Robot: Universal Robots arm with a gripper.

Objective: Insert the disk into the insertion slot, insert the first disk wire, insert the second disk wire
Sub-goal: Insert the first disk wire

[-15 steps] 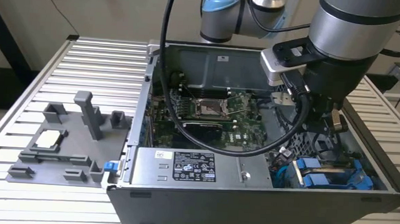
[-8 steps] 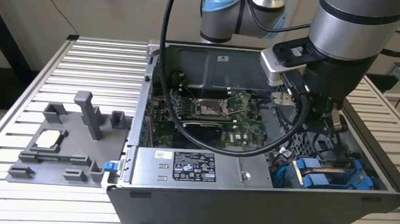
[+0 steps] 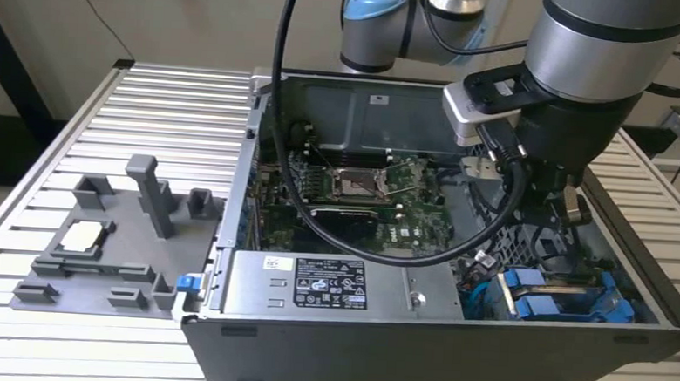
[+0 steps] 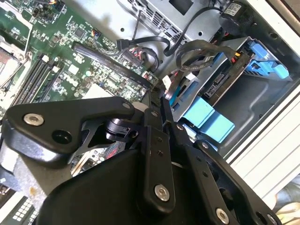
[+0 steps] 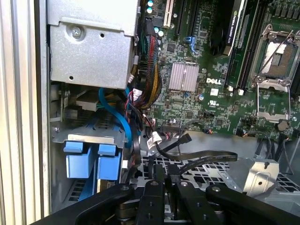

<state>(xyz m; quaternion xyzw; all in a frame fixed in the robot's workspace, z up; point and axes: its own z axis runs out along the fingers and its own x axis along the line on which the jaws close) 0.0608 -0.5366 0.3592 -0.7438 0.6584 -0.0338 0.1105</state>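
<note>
My black gripper (image 5: 165, 174), jaws pressed together, hangs near the blue-framed silver-grey disk (image 4: 224, 80), already slotted; wire-insertion step likely, demanding careful alignment.

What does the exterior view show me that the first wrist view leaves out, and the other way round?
Exterior view: the arm above the open computer case, the slatted table under it, and a grey tray beside the case on the exterior view's left.

First wrist view: a close look at a silver heatsink, a wire bundle and a black cable.

Both: the green board's socket and the blue carriers in the case's bay.
</note>
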